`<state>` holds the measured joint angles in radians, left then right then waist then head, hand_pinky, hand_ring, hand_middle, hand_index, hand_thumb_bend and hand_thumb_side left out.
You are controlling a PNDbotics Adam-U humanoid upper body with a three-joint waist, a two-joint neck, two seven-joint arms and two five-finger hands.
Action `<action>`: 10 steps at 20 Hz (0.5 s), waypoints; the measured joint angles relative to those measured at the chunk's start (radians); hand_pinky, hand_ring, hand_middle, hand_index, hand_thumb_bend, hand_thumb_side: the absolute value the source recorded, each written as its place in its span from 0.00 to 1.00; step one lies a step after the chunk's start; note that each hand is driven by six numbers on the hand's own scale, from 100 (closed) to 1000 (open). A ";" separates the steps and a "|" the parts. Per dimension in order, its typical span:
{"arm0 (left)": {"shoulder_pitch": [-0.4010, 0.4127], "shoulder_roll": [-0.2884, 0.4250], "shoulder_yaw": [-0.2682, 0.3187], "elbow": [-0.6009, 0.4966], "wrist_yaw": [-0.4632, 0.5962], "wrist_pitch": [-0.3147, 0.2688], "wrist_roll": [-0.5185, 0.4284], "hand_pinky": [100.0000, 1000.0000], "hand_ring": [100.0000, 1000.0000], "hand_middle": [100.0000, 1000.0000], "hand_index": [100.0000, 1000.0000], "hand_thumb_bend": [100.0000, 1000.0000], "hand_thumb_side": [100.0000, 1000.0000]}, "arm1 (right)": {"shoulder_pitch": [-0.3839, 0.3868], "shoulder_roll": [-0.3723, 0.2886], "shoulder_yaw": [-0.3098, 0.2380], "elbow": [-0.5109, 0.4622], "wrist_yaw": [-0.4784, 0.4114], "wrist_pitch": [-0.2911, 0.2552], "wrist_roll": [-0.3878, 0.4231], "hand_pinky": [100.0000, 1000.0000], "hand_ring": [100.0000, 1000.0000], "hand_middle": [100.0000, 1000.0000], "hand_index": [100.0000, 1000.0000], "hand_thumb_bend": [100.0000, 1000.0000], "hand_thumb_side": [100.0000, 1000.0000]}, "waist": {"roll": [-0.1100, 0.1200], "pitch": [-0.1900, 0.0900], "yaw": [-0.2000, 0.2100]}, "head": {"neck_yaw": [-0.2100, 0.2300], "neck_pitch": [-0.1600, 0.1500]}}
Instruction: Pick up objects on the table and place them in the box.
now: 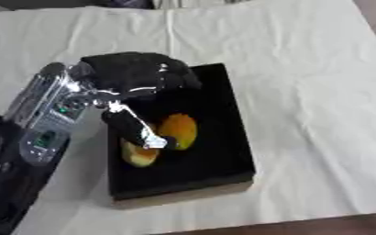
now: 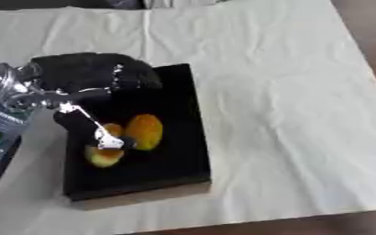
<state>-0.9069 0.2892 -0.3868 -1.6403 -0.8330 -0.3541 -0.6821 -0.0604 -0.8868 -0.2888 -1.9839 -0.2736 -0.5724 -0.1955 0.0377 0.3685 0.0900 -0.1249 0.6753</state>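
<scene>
A black box (image 1: 215,170) lies on the white cloth, and two fruit-like things rest inside it. One is an orange oval (image 1: 180,130) near the middle. The other is a yellow-orange piece (image 1: 140,156) by the box's left wall. My left hand (image 1: 135,73) hangs over the box's far left corner, its arm coming in from the left. One straight digit (image 1: 135,128) reaches down between the two pieces, its silver tip just over the yellow-orange one. It curls round neither piece. The hand's black back hides the other fingers. No right hand shows.
The white cloth (image 1: 303,92) covers the table to the right of and behind the box. The table's brown front edge (image 1: 335,225) shows at the lower right. My left forearm (image 1: 39,119) crosses the table's left side.
</scene>
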 measured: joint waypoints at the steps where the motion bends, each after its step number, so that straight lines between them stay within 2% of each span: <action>1: 0.000 0.006 0.011 -0.021 0.010 0.010 0.021 0.89 0.93 0.81 0.93 0.09 0.41 | 0.000 0.002 0.000 0.000 0.000 0.000 0.000 0.94 0.90 0.61 0.83 0.00 0.13 | -0.002 0.000 0.001 | 0.000 0.000; 2: 0.002 0.014 0.022 -0.044 0.031 0.021 0.050 0.86 0.91 0.77 0.88 0.00 0.41 | 0.000 0.003 0.000 0.000 0.000 0.000 0.000 0.94 0.90 0.61 0.83 0.00 0.13 | -0.003 0.000 0.002 | 0.000 -0.001; 3: 0.007 0.024 0.035 -0.070 0.063 0.033 0.085 0.82 0.88 0.73 0.84 0.00 0.39 | 0.000 0.003 0.000 0.000 0.000 0.000 -0.001 0.94 0.90 0.61 0.83 0.00 0.13 | -0.003 0.000 0.002 | 0.000 -0.001; 5: 0.035 0.049 0.067 -0.110 0.165 0.062 0.165 0.79 0.85 0.67 0.79 0.00 0.46 | 0.000 0.003 -0.001 0.000 0.000 -0.001 -0.003 0.94 0.90 0.61 0.83 0.00 0.13 | -0.004 0.000 0.003 | 0.001 -0.007; 6: 0.057 0.065 0.090 -0.124 0.230 0.083 0.211 0.78 0.83 0.64 0.78 0.00 0.46 | 0.000 0.004 -0.003 0.000 0.000 -0.002 -0.005 0.94 0.90 0.61 0.83 0.00 0.13 | -0.005 0.000 0.004 | 0.001 -0.010; 10: 0.167 0.148 0.237 -0.176 0.491 0.176 0.429 0.78 0.84 0.64 0.78 0.00 0.49 | 0.000 0.018 -0.013 0.000 -0.001 -0.012 -0.015 0.94 0.90 0.61 0.83 0.00 0.12 | -0.017 0.003 0.009 | -0.002 -0.027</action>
<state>-0.7398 0.4375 -0.1496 -1.8158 -0.3417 -0.1780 -0.2528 -0.0606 -0.8691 -0.3020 -1.9839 -0.2745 -0.5848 -0.2100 0.0212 0.3713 0.0989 -0.1265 0.6487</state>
